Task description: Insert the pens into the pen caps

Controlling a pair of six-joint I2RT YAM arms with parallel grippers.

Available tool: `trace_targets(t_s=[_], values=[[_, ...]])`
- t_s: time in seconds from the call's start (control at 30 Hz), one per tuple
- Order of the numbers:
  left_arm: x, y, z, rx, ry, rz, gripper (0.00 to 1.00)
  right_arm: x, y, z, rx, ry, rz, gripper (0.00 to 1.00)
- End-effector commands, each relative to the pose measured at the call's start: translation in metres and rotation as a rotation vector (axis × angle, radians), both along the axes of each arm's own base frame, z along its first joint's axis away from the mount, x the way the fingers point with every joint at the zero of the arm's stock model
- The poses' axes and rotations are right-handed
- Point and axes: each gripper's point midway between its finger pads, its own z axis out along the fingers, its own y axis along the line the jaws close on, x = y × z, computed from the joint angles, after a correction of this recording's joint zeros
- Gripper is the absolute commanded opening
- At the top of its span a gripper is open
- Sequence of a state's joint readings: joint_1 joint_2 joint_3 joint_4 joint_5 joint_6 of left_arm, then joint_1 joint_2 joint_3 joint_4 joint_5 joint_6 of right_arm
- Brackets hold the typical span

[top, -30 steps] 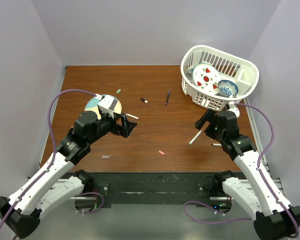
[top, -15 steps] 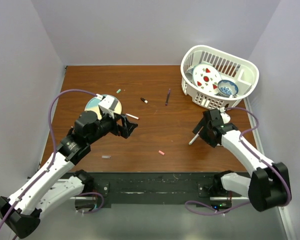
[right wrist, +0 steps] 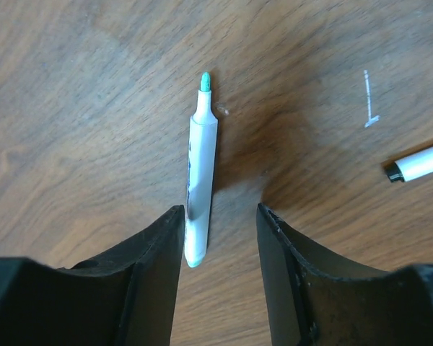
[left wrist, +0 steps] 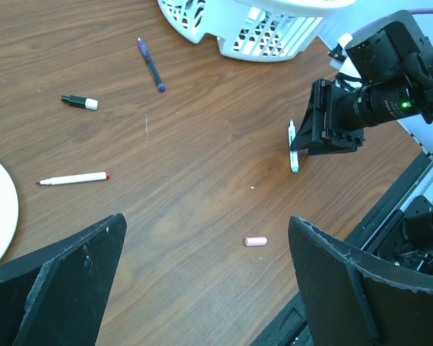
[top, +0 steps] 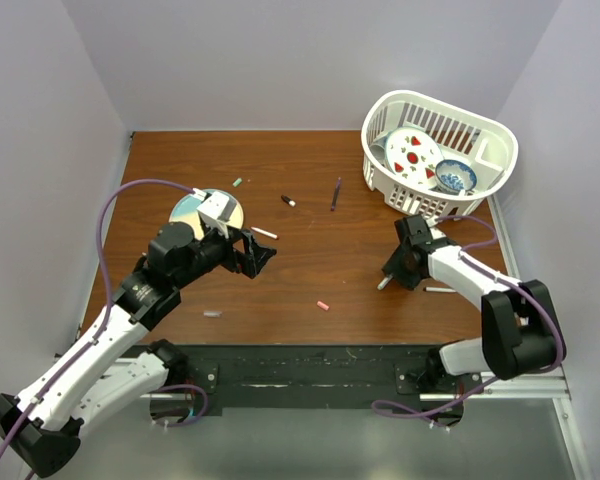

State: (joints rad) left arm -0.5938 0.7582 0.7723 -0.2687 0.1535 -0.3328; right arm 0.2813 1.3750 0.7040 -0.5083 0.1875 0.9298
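Note:
A white pen with a teal-green tip (right wrist: 200, 173) lies on the table; its rear end sits between my right gripper's open jaws (right wrist: 220, 216), close to the left finger. It also shows in the top view (top: 384, 282). My right gripper (top: 398, 268) is low over the table. My left gripper (left wrist: 206, 223) is open and empty, held above the table, with a pink cap (left wrist: 255, 241) below it. A red-tipped white pen (left wrist: 76, 178), a dark purple pen (left wrist: 151, 65) and a short black-and-white piece (left wrist: 80, 101) lie farther back. A teal cap (top: 237, 182) lies near the plate.
A white basket (top: 485, 140) with dishes stands at the back right. A round plate (top: 190, 208) lies at the left. Another white pen with a black tip (right wrist: 418, 162) lies right of my right gripper. A small grey piece (top: 212, 313) lies near the front left.
My right gripper has swung in and come down over the teal-tipped pen, so the pen's rear end now lies between its jaws. My left arm has barely moved.

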Motion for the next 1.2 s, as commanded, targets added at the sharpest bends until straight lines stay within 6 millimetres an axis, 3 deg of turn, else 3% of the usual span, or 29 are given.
trace_targets(t_s=[0.0, 0.1, 0.23, 0.43, 0.47, 0.5, 0.63, 0.73, 0.9, 1.0, 1.03, 1.07, 1.13, 1.17], values=[[-0.001, -0.002, 0.016, -0.05, -0.037, -0.009, 1.0, 0.014, 0.008, 0.006, 0.015, -0.037, 0.019, 0.46], [-0.001, -0.001, 0.017, -0.053, -0.042, -0.005, 1.0, 0.01, 0.01, -0.001, -0.006, -0.003, 0.049, 0.42], [0.002, 0.001, 0.013, -0.04, -0.033, 0.016, 1.0, 0.008, 0.009, -0.01, -0.016, 0.016, 0.055, 0.28], [0.001, 0.002, 0.016, -0.045, -0.039, 0.013, 0.98, 0.014, 0.032, -0.005, 0.048, -0.018, 0.219, 0.15], [0.001, 0.002, 0.016, -0.046, -0.039, 0.016, 0.98, 0.016, 0.04, -0.001, 0.073, -0.032, 0.264, 0.06], [0.001, 0.002, 0.015, -0.045, -0.037, 0.015, 0.98, 0.016, 0.048, 0.004, 0.105, -0.05, 0.306, 0.01], [0.0, -0.004, 0.006, -0.06, 0.028, 0.005, 0.98, 0.018, 0.075, 0.035, 0.145, -0.195, 0.506, 0.0], [-0.002, -0.017, 0.001, -0.098, 0.096, -0.034, 0.96, 0.013, 0.082, 0.046, 0.146, -0.266, 0.565, 0.0], [0.0, -0.038, -0.013, -0.185, 0.186, -0.08, 0.94, 0.002, 0.094, 0.081, 0.212, -0.406, 0.638, 0.0], [0.013, -0.054, -0.016, -0.19, 0.224, -0.108, 0.94, -0.009, 0.115, 0.108, 0.322, -0.521, 0.72, 0.0], [0.015, -0.063, -0.005, -0.202, 0.229, -0.145, 0.93, -0.01, 0.125, 0.122, 0.366, -0.585, 0.744, 0.0], [0.02, -0.071, -0.017, -0.186, 0.279, -0.162, 0.91, -0.019, 0.132, 0.125, 0.412, -0.6, 0.775, 0.0], [0.02, -0.088, -0.009, -0.24, 0.289, -0.234, 0.87, -0.026, 0.144, 0.147, 0.482, -0.685, 0.809, 0.0], [0.022, -0.093, -0.013, -0.256, 0.308, -0.249, 0.87, -0.03, 0.147, 0.148, 0.508, -0.7, 0.823, 0.0]])
